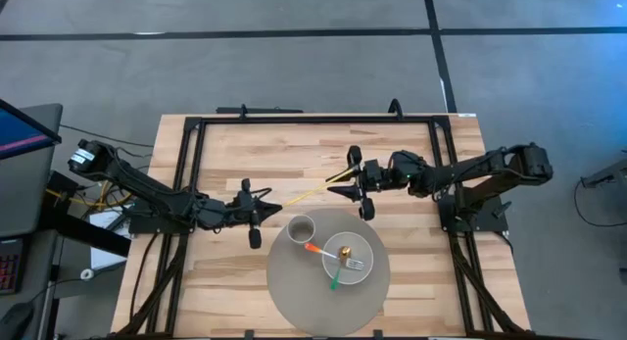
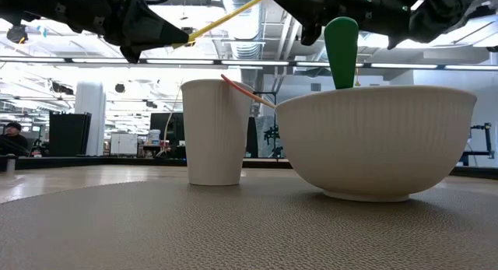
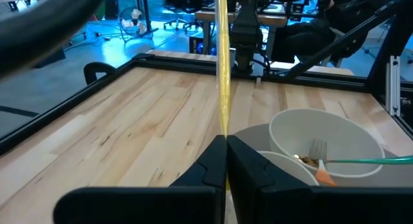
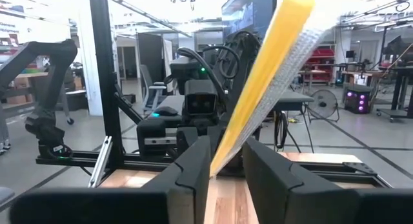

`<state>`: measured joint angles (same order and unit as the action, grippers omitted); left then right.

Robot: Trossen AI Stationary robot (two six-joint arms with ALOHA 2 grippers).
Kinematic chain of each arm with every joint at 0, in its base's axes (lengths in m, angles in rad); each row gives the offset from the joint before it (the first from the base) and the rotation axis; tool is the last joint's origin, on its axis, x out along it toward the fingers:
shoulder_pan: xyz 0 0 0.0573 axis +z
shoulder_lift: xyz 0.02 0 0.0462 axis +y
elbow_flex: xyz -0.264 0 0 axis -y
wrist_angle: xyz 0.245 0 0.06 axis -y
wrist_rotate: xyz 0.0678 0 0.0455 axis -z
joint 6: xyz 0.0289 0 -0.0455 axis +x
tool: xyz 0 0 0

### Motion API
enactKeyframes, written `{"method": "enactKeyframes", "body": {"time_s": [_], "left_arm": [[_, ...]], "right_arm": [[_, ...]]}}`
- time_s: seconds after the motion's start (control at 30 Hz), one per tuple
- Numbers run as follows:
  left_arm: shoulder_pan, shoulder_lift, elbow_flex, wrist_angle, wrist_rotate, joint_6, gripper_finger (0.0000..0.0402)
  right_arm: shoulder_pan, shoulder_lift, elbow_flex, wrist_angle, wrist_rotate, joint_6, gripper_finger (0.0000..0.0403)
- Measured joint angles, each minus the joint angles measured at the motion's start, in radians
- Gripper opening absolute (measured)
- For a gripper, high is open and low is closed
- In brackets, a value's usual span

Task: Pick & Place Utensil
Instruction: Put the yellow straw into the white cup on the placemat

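Note:
A long yellow utensil (image 1: 309, 192) hangs in the air between my two grippers, above the table's middle, slanting up toward the right arm in the low view (image 2: 226, 19). My left gripper (image 1: 277, 208) is shut on its lower end. My right gripper (image 1: 335, 188) has its upper end between its fingers. Below, on a round grey mat (image 1: 294, 296), stand a white cup (image 1: 300, 226) and a white bowl (image 1: 364, 267). In the bowl lie a green-handled spoon (image 1: 338, 273) and an orange-handled fork (image 1: 313, 249), whose handle lies over the rim. My left gripper pinches the yellow utensil's end nearest it (image 3: 223, 128) between its two fingers, which lie level and point along the utensil toward the right arm. The utensil is lifted clear of the table. My right gripper has the utensil's other end (image 4: 227, 150) between its two fingers (image 4: 193, 162), coming level from the table's right. The utensil crosses the gap and runs up past the camera.
The mat with cup and bowl lies just near of the grippers, at the table's near edge. A black frame (image 1: 313, 120) runs around the wooden tabletop (image 1: 235, 154). Bare wood lies to the far side and to the left.

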<state>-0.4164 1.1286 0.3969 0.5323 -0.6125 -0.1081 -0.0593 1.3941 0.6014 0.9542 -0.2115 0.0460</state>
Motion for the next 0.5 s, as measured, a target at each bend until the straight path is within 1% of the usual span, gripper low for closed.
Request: {"method": "enactKeyframes", "body": {"time_s": [0.27, 0.5], "left_arm": [[0.009, 0.0, 0.0, 0.0, 0.0, 0.0, 0.0008], [0.031, 0.0, 0.0, -0.001, 0.0, 0.0, 0.0008]], "right_arm": [[0.0, 0.0, 0.0, 0.004, -0.003, 0.004, 0.0041], [0.0, -0.001, 0.0, 0.007, -0.004, 0.005, 0.0018]]}}
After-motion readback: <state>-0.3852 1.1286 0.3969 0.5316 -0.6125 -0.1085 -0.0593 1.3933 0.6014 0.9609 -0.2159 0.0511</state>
